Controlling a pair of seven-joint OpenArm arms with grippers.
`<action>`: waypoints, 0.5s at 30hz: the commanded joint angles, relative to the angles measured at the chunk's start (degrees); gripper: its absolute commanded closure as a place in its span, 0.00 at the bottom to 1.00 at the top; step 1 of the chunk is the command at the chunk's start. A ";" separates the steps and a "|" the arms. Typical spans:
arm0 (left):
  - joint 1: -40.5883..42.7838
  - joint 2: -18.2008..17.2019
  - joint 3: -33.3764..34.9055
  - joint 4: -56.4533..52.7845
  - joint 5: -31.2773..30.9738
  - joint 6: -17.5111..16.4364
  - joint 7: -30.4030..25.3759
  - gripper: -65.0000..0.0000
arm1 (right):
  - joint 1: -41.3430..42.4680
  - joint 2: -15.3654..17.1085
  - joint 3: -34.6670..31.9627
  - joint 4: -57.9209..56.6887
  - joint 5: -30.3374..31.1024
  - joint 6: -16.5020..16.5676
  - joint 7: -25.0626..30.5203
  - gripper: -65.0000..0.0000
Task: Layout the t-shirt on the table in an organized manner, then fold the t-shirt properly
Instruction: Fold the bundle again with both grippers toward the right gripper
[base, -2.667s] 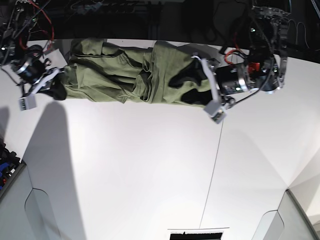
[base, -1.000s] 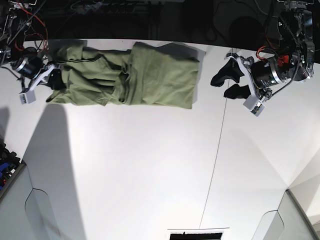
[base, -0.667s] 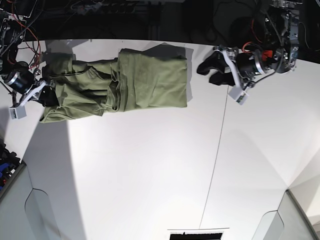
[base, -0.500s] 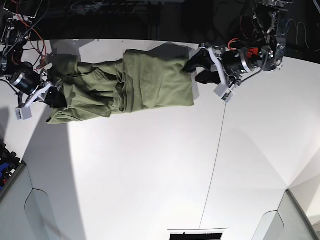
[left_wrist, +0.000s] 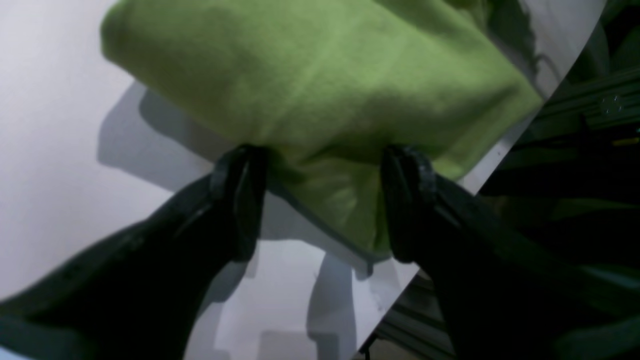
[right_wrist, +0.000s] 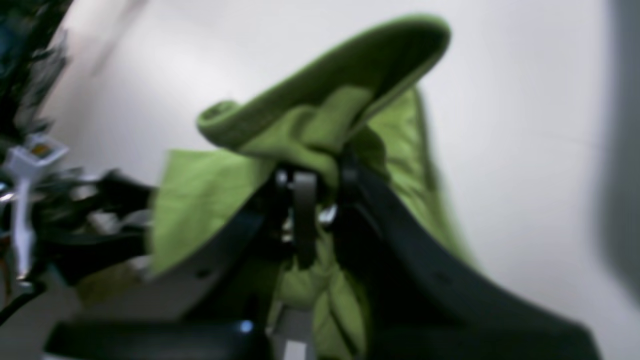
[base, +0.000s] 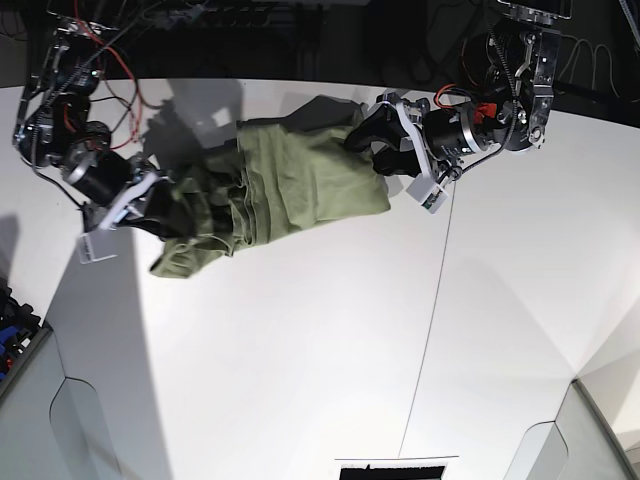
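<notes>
The olive green t-shirt (base: 275, 190) lies bunched near the far edge of the white table (base: 300, 350), its left end crumpled and partly lifted. My right gripper (base: 150, 205), on the left of the base view, is shut on a fold of the t-shirt (right_wrist: 320, 130) and holds it up above the table (right_wrist: 500, 100). My left gripper (base: 375, 150) is at the shirt's right edge. In the left wrist view it (left_wrist: 322, 200) is open, and its black fingers (left_wrist: 240, 200) straddle the hem of the t-shirt (left_wrist: 310, 85) on the table (left_wrist: 50, 125).
A thin dark seam (base: 430, 320) runs across the table right of the middle. Behind the far edge is a dark space with cables (base: 200, 20). Grey panels stand at the front left (base: 40, 400) and front right (base: 600, 440). A dark object (base: 390, 468) sits at the front edge.
My right gripper has moved right and toward the front with the shirt's left end, bunching it. My left gripper has moved left onto the shirt's right edge.
</notes>
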 joint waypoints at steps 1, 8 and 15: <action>0.00 -0.35 0.00 0.35 0.92 0.14 1.22 0.39 | 0.72 -0.63 -1.20 1.99 1.73 0.31 1.05 1.00; 0.00 -0.35 0.00 0.28 0.92 0.14 1.31 0.39 | 0.74 -7.28 -11.63 4.42 -4.02 0.31 3.43 1.00; -0.04 -0.35 0.00 0.28 0.72 0.14 0.90 0.39 | 0.57 -9.38 -22.03 3.34 -9.49 0.28 3.67 0.58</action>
